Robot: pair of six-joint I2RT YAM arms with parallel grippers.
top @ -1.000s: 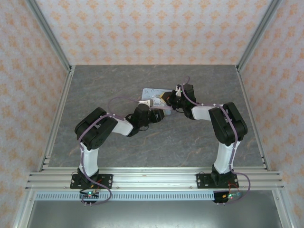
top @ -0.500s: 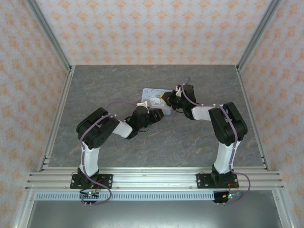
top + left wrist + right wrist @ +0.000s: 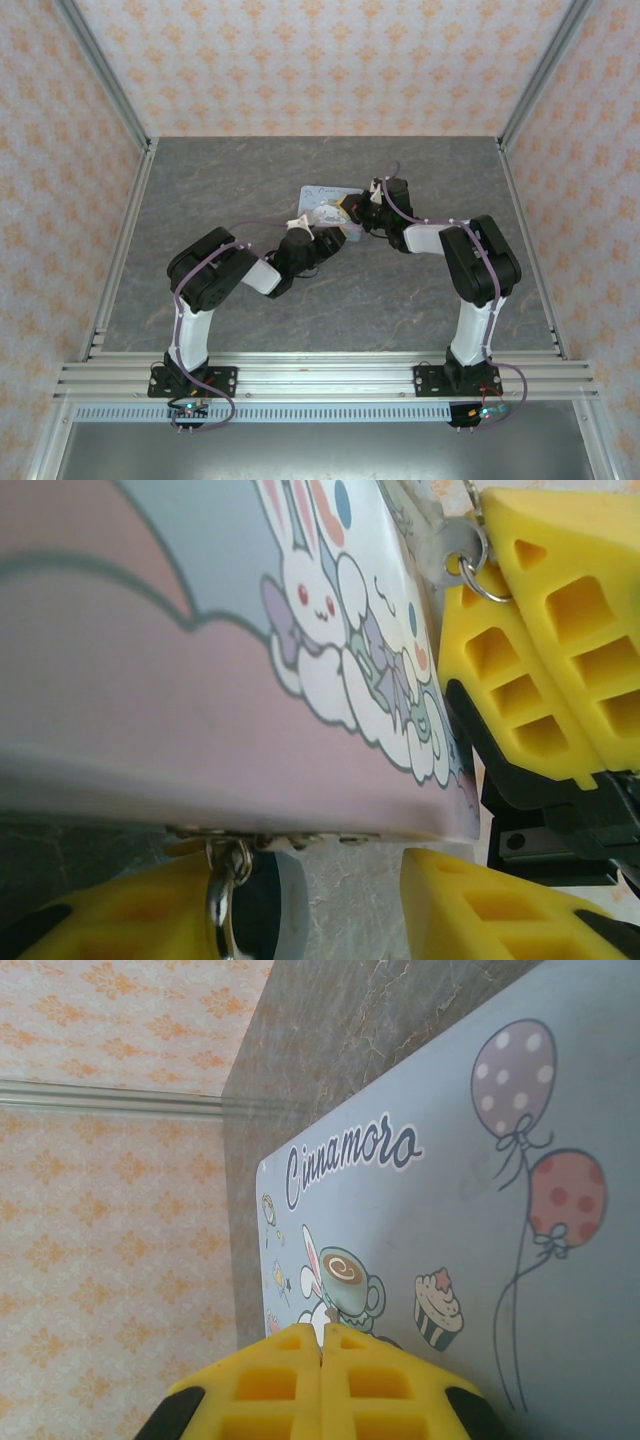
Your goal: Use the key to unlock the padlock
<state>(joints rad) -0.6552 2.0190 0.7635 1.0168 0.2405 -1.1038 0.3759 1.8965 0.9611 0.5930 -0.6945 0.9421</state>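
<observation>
Padlock (image 3: pixel 268 905) inside half-open left pincer (image 3: pixel 330 885), right pincer (image 3: pixel 322 1348) closed over tin box (image 3: pixel 450 1250)

Both arms bend inward with elbows out, wrists nearly meeting. The left gripper (image 3: pixel 320 910) has its fingers apart; the right gripper (image 3: pixel 322 1345) has its fingers pressed together.

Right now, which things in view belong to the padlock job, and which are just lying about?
Belongs to the job:
- padlock, hanging at the tin box latch
- key, with its ring
- right tool, shut on the key
- left tool, open, the padlock between its fingers

Just there:
- grey table
- patterned walls
- aluminium frame
</observation>
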